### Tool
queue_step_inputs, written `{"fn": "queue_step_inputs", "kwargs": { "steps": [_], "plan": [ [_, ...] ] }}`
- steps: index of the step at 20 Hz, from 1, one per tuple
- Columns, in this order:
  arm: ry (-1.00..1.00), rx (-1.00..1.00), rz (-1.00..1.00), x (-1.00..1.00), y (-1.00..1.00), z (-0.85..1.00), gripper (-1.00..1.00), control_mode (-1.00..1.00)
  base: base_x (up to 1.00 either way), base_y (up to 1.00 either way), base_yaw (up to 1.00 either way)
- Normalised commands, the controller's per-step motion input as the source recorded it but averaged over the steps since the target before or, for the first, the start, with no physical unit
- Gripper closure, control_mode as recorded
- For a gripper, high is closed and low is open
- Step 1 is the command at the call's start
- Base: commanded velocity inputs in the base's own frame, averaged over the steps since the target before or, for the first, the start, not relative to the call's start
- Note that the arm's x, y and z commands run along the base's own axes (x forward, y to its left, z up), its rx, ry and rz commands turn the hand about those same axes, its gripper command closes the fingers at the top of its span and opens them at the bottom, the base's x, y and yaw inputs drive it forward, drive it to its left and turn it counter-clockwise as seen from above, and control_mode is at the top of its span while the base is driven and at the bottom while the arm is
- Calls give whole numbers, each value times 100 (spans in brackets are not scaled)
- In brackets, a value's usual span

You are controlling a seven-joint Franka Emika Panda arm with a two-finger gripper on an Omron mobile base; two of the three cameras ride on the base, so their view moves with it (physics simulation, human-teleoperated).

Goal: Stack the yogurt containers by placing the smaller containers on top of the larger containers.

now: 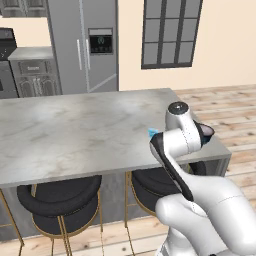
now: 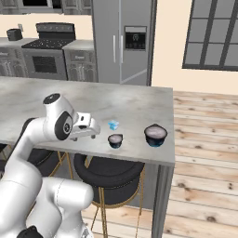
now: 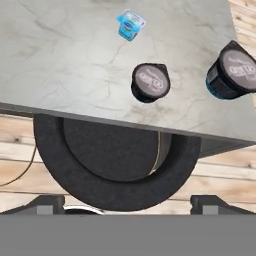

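We see our end effector (image 3: 128,207) open at the frame's bottom, holding nothing. On the bench (image 3: 60,60) above, the blue cup (image 3: 130,24), small dark cup (image 3: 150,82) and larger dark cup (image 3: 232,70) stand apart

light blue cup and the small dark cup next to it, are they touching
Apart. The hand view shows bare grey counter between the light blue cup and the small dark cup; the right base view shows the same gap.

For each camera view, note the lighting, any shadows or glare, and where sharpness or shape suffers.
Left base view: flat, even light, no glare on the counter; the arm hides a small part of the light-blue cup. Right base view: no visible shadows under the two dark cups; small things look blurry. Hand view: sharpest, lids readable as dark grey discs with pale print; the larger dark cup leans outward near the edge, wide-angle stretch.
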Motion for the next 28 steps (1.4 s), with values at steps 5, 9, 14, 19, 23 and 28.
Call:
{"fn": "queue_step_inputs", "kwargs": {
  "steps": [5, 9, 14, 19, 23, 28],
  "plan": [
    [-2, -2, 3, 0, 0, 0, -100, -100, 0, 0, 0],
    [0, 0, 1, 0, 0, 0, -100, -100, 0, 0, 0],
    [0, 0, 0, 2, -2, 0, -100, -100, 0, 0, 0],
    [0, 0, 1, 9, -9, 0, -100, -100, 0, 0, 0],
    [0, 0, 1, 14, -9, 0, -100, -100, 0, 0, 0],
    [0, 0, 1, 16, -7, 0, -100, -100, 0, 0, 0]
  ]
}}
